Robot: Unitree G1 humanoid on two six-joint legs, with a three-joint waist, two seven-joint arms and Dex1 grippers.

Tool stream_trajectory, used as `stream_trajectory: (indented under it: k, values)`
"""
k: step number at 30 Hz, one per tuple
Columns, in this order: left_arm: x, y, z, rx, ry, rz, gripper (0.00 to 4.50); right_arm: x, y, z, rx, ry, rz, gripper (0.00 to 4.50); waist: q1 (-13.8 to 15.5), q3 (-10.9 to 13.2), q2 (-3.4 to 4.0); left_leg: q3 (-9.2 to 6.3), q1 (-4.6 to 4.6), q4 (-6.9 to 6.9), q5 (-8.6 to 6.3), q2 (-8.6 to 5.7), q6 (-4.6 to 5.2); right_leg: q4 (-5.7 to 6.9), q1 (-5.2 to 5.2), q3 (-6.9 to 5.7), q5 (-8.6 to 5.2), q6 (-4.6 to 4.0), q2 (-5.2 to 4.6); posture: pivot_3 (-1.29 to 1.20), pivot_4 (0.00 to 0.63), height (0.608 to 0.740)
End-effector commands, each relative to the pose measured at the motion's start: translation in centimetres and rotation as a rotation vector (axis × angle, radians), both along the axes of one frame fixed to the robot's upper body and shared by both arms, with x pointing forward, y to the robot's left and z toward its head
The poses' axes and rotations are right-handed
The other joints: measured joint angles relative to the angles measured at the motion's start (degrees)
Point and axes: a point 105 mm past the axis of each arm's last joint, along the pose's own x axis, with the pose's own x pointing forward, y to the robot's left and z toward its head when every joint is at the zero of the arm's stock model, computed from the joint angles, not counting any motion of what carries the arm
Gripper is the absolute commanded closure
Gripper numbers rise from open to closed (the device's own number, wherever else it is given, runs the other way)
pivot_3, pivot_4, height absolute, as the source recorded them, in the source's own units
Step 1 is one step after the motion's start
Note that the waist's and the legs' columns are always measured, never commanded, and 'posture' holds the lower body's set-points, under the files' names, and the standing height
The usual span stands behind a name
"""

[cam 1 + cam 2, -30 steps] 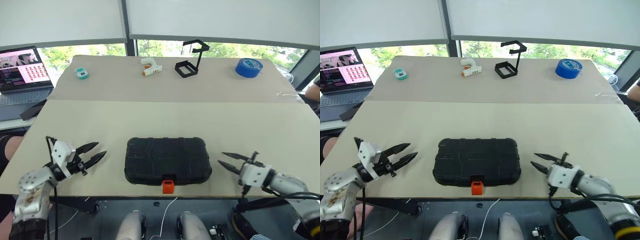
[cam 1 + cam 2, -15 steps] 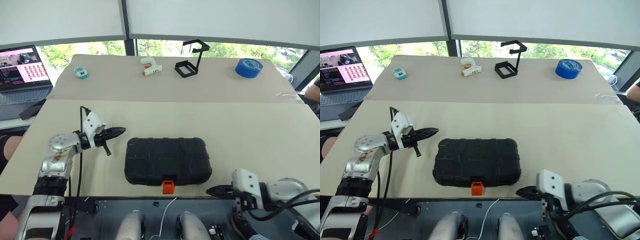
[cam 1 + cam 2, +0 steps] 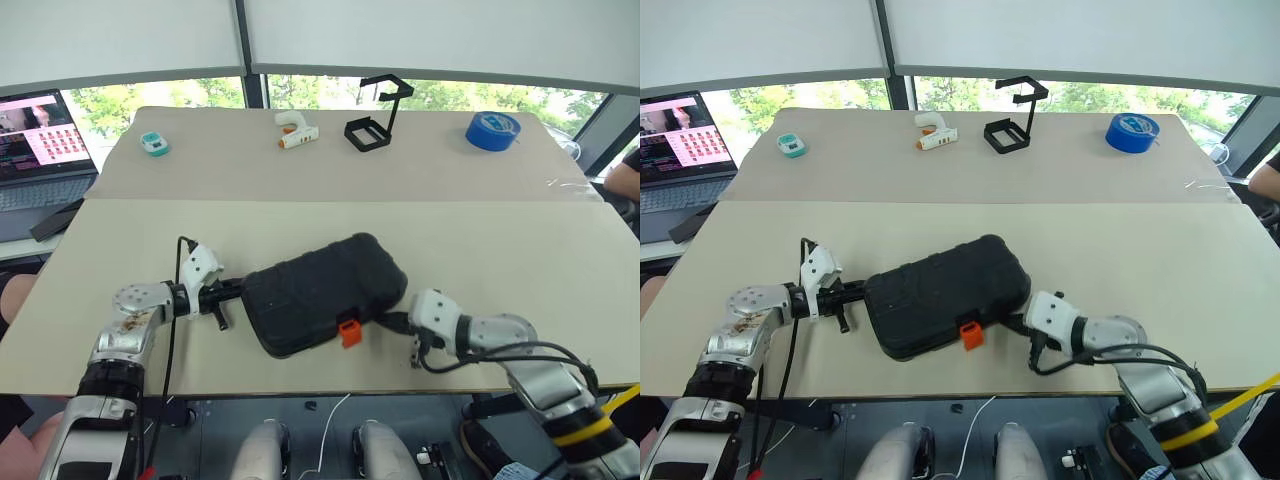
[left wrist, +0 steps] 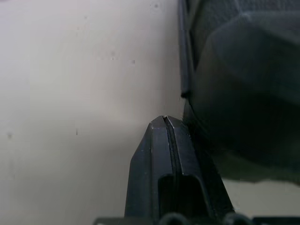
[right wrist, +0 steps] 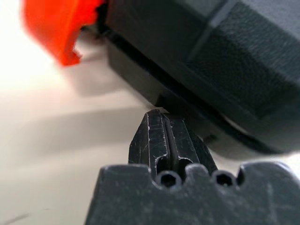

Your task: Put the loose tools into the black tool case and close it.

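Black tool case (image 3: 322, 293): we find it closed, lying skewed near the table's (image 3: 500, 250) front edge, orange latch (image 3: 349, 332) facing front. Left gripper (image 3: 232, 290): fingers pressed together, empty, tip at the case's left end. Right gripper (image 3: 390, 321): likewise pinched together, empty, tip against the case's front rim, just right of the latch.
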Motion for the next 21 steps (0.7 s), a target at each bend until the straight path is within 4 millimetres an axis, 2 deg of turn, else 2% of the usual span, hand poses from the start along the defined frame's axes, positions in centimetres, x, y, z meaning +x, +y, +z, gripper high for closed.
stream_trajectory:
  k: [1, 4, 9, 12, 13, 16, 21]
  values:
    - [-0.7, -0.8, 2.3, -0.052, -0.085, -0.004, 4.47, 3.1, -0.7, 2.6, 0.011, -0.146, -0.064, 4.5, 0.13, 0.01, 0.0, 0.01, 0.0, 0.0, 0.0, -0.01, 0.0, 0.01, -0.01, 0.0, 0.0, 0.0, -0.03, 0.0, 0.15, 0.74]
    - [-1.0, -0.2, 3.2, -0.088, -0.116, 0.075, 4.47, 4.3, -0.7, 2.5, 0.009, -0.176, -0.074, 4.5, 0.26, 0.01, 0.0, -0.01, 0.0, 0.0, 0.0, -0.01, -0.01, 0.01, 0.0, -0.02, 0.0, 0.0, -0.04, 0.0, 0.15, 0.74]
    - [-2.0, 1.8, 4.8, -0.143, -0.125, 0.152, 4.47, 4.8, -1.4, 2.8, 0.025, -0.191, -0.096, 4.5, 0.14, 0.01, 0.01, -0.04, 0.0, 0.0, 0.0, 0.0, -0.01, 0.03, 0.0, -0.03, 0.0, 0.0, -0.09, 0.0, 0.15, 0.74]
    - [-2.6, 2.4, 5.8, -0.109, -0.069, 0.071, 4.47, 3.5, -2.3, 2.4, 0.044, -0.129, -0.085, 4.5, 0.1, 0.01, 0.01, -0.05, 0.02, -0.01, 0.0, 0.0, -0.01, 0.06, 0.0, -0.03, 0.0, -0.01, -0.08, 0.0, 0.15, 0.74]
    - [-2.7, 2.1, 6.4, -0.114, -0.048, 0.027, 4.47, 2.9, -2.6, 2.1, 0.044, -0.099, -0.076, 4.5, 0.2, 0.01, 0.01, -0.05, 0.02, -0.01, 0.0, 0.0, -0.01, 0.06, 0.02, -0.04, 0.0, -0.02, -0.08, 0.0, 0.15, 0.74]
    - [-2.7, -1.0, 8.2, -0.144, -0.005, -0.143, 4.47, 0.7, -2.6, 1.2, 0.086, 0.01, -0.039, 4.5, 1.15, 0.01, 0.01, -0.13, 0.0, -0.01, 0.0, -0.04, -0.01, 0.01, 0.08, -0.18, -0.01, -0.02, -0.14, 0.0, 0.15, 0.74]
    - [-1.4, -5.9, 8.6, -0.106, -0.02, -0.283, 4.47, -1.7, -1.7, -0.5, 0.08, 0.132, 0.006, 4.5, 1.28, 0.0, 0.03, -0.08, 0.03, 0.15, 0.01, -0.08, -0.01, 0.02, 0.17, -0.11, -0.01, -0.01, -0.08, 0.0, 0.15, 0.74]
